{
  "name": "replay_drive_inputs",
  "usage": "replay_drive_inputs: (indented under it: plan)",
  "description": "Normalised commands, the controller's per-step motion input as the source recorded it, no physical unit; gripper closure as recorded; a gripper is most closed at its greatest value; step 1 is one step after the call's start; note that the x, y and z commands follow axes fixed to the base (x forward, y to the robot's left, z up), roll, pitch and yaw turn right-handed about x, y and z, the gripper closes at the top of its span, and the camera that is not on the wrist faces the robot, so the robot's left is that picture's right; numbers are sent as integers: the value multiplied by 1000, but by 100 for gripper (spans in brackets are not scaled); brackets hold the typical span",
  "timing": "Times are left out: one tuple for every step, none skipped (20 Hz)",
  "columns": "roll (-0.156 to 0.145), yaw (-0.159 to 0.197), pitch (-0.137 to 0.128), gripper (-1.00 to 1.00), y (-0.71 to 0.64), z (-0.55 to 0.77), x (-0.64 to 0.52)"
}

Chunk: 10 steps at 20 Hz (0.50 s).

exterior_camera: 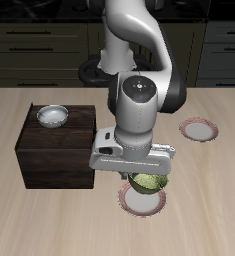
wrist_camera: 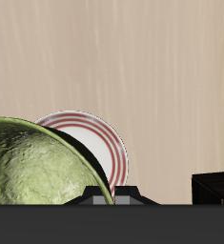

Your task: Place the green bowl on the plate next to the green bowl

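The green bowl (exterior_camera: 149, 183) is a small yellow-green mottled bowl held at my gripper (exterior_camera: 147, 180), partly hidden under the gripper body. It hangs just above the plate (exterior_camera: 143, 203), a round plate with a pink-red rim and pale centre near the table's front edge. In the wrist view the green bowl (wrist_camera: 37, 167) fills the lower left close to the camera and the plate (wrist_camera: 99, 141) shows behind it. The gripper is shut on the bowl's rim; its fingertips show at the bottom of the wrist view.
A dark wooden cabinet (exterior_camera: 59, 150) stands beside the plate, with a silver-white bowl (exterior_camera: 52, 116) on top. A second, smaller-looking pink-rimmed plate (exterior_camera: 199, 130) lies farther back. The cabinet's corner shows in the wrist view (wrist_camera: 213, 189).
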Motion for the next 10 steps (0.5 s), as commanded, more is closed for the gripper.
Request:
replay_drive_inputs:
  plan:
    - [-47, 30, 19, 100, -60, -229, 15]
    - [55, 3, 77, 100, 81, -526, -3]
    - [0, 0, 0, 100, 0, 0, 0]
    - [3, 6, 102, 100, 59, -574, 11]
    - [-35, 55, 9, 100, -6, -174, -1]
    - [4, -18, -2, 100, -34, 44, -22]
    - [-19, -8, 37, 100, -81, -184, 29]
    - [-19, 21, 39, 100, 5, -176, 31]
    - [-7, 13, 63, 100, -20, -174, 51]
    - [-59, -12, 101, 100, -81, -133, 11]
